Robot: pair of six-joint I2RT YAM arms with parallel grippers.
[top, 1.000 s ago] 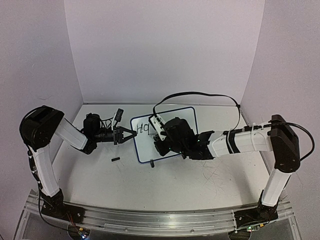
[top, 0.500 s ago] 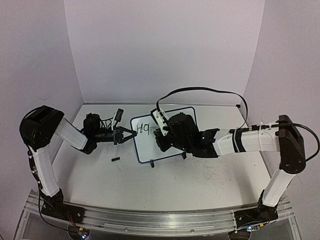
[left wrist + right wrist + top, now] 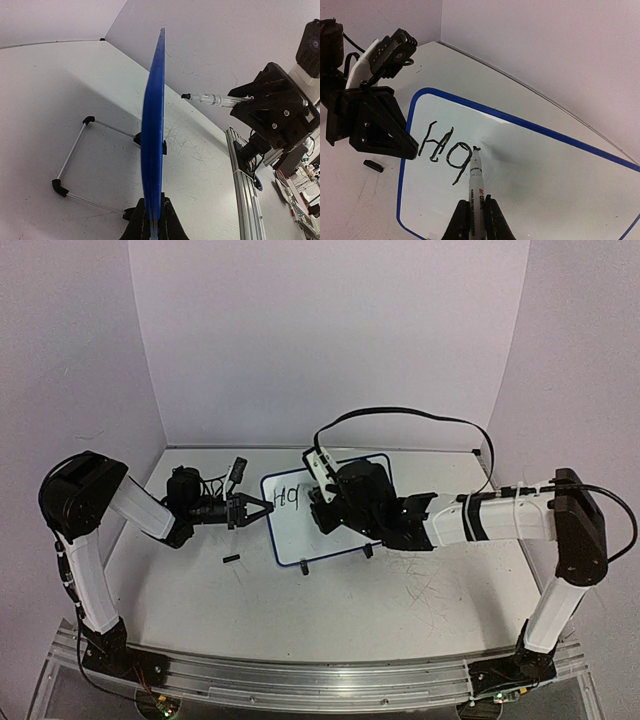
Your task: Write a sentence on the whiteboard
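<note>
Blue-rimmed whiteboard [image 3: 292, 530]: it sits at the centre of your overhead view on the white table [image 3: 300, 610]. It is propped at a slant on a wire stand [image 3: 75, 165] with black corner feet, its white face toward the right gripper.
Writing [image 3: 442, 150]: black hand-drawn marks near the board's upper left corner, reading roughly "Hq". The second letter is unclear.
Left gripper [image 3: 264, 511]: it reaches in from the left of the overhead frame. Its fingers [image 3: 170, 227] are closed down on the whiteboard's left edge, with the blue rim pinched between them at the bottom of your left wrist view.
Right gripper [image 3: 476, 220]: it comes in from the right, over the board's face, with its fingers clamped tight around a marker.
Marker [image 3: 476, 185]: pale barrel, black tip, pointing up the middle of your right wrist view, with the tip just right of the written marks. In the left wrist view a small gap seems to show between tip and board, so you cannot be sure they touch.
Cap [image 3: 231, 560]: a small black piece lying on the table to the lower left of the board, apart from both grippers.
Cable [image 3: 400, 415]: a black loop arching above the right arm, upper centre of the overhead frame.
</note>
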